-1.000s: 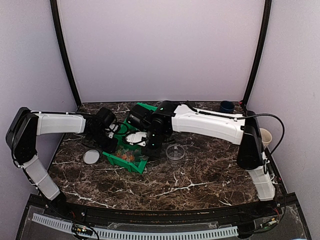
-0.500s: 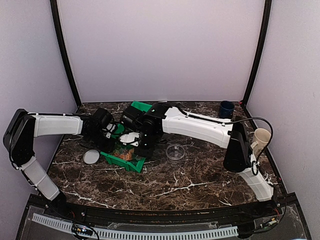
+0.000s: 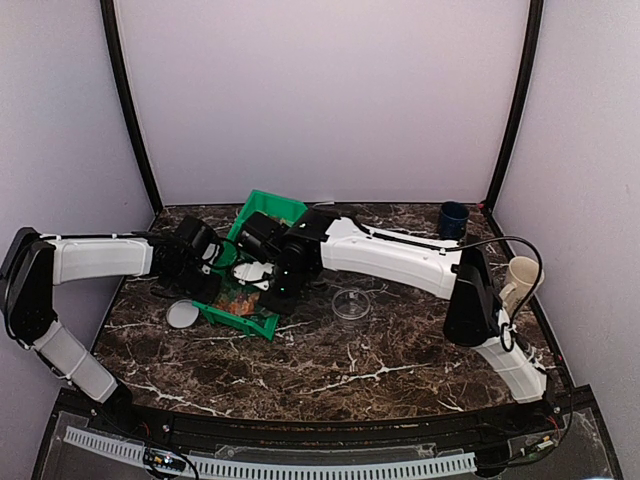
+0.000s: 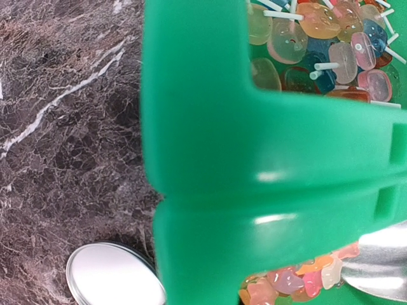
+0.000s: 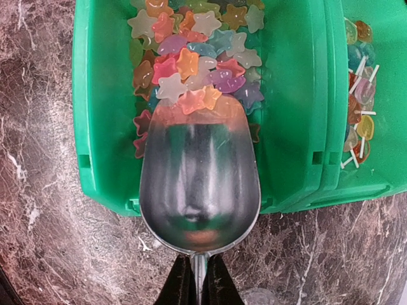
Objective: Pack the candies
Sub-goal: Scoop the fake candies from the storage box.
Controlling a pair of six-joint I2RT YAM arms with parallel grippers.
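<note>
Right tool (image 5: 198, 281): clamped shut on the thin handle of a shiny oval metal scoop (image 5: 200, 184) | Scoop lip: against glossy, translucent star-shaped candies (image 5: 191, 54) heaped in the end compartment of a green moulded plastic bin (image 5: 292, 95) | Left tool (image 3: 208, 268): closed at the bin's rim, grip unclear | Surface (image 5: 38, 190): dark veined marble

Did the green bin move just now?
Yes. The green bin slid left, closer to the round lid and farther from the clear jar.
</note>
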